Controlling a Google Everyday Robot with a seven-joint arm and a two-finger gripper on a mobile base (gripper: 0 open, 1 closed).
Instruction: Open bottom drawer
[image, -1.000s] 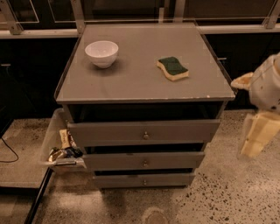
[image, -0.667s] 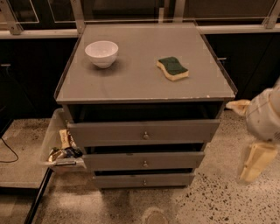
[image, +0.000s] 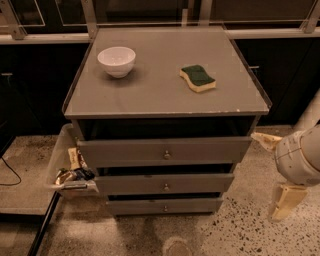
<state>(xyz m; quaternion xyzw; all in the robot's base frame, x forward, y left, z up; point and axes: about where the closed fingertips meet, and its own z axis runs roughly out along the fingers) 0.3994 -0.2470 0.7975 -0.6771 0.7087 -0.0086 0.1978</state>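
The grey cabinet (image: 165, 95) has three flat drawer fronts, each with a small round knob. The bottom drawer (image: 145, 206) is the lowest and narrowest-looking front. It sits just above the floor, and its knob (image: 165, 208) is at the centre. Its front lies flush under the middle drawer (image: 130, 184), with no box interior showing. My gripper (image: 267, 175) hangs to the right of the cabinet at drawer height, clear of it. It is open and holds nothing, with one cream finger (image: 264, 140) pointing toward the cabinet and the other finger (image: 285, 201) pointing down.
A white bowl (image: 116, 61) and a green-and-yellow sponge (image: 198, 78) rest on the cabinet top. A clear bin (image: 60, 155) with snack packets stands against the cabinet's left side. A black cable (image: 10, 172) and a dark pole (image: 42, 225) cross the floor at left. Speckled floor lies in front.
My gripper has dropped from cabinet-top height to drawer height at the cabinet's right side. The drawers, bowl and sponge have not moved.
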